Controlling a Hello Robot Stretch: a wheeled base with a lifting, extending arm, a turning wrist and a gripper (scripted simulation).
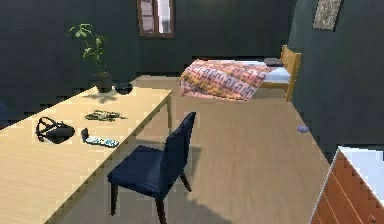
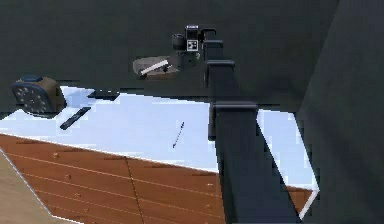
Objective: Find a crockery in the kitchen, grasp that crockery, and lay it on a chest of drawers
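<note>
"Arm side view: how does the arm [image 2: 238, 140] stand?"

"It stretches far out across the chest of drawers [image 2: 130, 125], with the gripper [image 2: 172, 58] at its far end, high against the dark wall."

"And the crockery?"

"A pale shallow dish [image 2: 155, 67] hangs at the gripper's fingers, clear of the white top, so the gripper holds it. An alarm clock [image 2: 35, 93] stands well to its left."

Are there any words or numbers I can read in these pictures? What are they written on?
None can be read.
The clock on the chest of drawers: its face is too blurred to show numbers.
The white squares at the end of the arm: black marks, not letters.
The picture on the wall: no words to make out.
</note>
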